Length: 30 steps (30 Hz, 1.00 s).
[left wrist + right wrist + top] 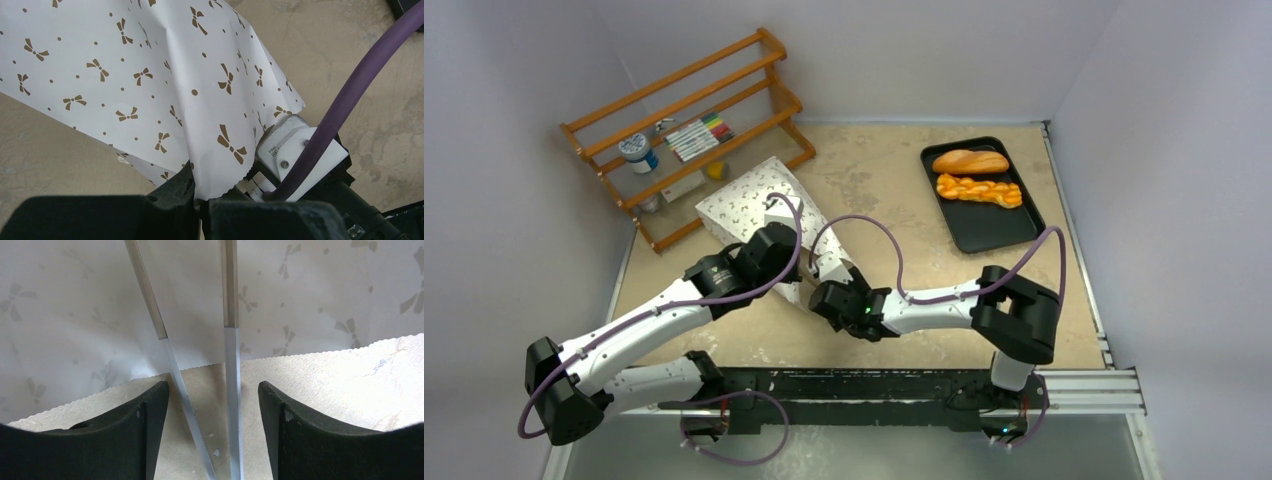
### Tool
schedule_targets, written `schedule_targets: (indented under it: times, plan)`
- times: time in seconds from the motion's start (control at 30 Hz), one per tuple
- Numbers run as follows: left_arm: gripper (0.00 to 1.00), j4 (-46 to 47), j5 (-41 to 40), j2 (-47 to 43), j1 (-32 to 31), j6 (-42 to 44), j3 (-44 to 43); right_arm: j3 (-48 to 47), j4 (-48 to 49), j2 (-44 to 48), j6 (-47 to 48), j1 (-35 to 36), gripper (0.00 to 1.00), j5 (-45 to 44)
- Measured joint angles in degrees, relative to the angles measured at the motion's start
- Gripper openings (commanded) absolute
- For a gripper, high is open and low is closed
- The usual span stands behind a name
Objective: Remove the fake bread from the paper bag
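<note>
Pinching paper bag over beige tabletop, left end effector; right end effector gapes; white walls.

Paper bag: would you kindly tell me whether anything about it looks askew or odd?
The paper bag is not upright. It lies on its side on the table, creased, with its scalloped mouth rim pinched in the shut left fingers. Nothing looks spilled.

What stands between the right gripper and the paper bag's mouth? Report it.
Nothing visible. The left gripper pinches the paper bag by its rim, and two metal strips run from between the right gripper fingers straight to the mouth. Its contents are hidden.
</note>
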<state>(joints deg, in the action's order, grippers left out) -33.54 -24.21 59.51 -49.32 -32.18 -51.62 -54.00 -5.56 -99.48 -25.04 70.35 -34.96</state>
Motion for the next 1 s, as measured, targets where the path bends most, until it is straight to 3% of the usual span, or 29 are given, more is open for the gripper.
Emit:
schedule_targets:
  times: [0.07, 0.27, 1.0]
  plan:
    - [0.00, 0.00, 0.00, 0.00, 0.00, -0.07, 0.00, 0.00, -0.09, 0.00, -0.09, 0.00, 0.63, -0.02]
    - [0.00, 0.02, -0.02, -0.39, 0.00, -0.20, 0.52, 0.15, 0.07, -0.02, -0.39, 0.00, 0.36, 2.60]
    - [0.00, -1.97, -0.52, -1.62, -0.22, -0.20, 0.63, -0.09, -1.77, 6.25, -1.95, 0.00, 0.35, 7.76]
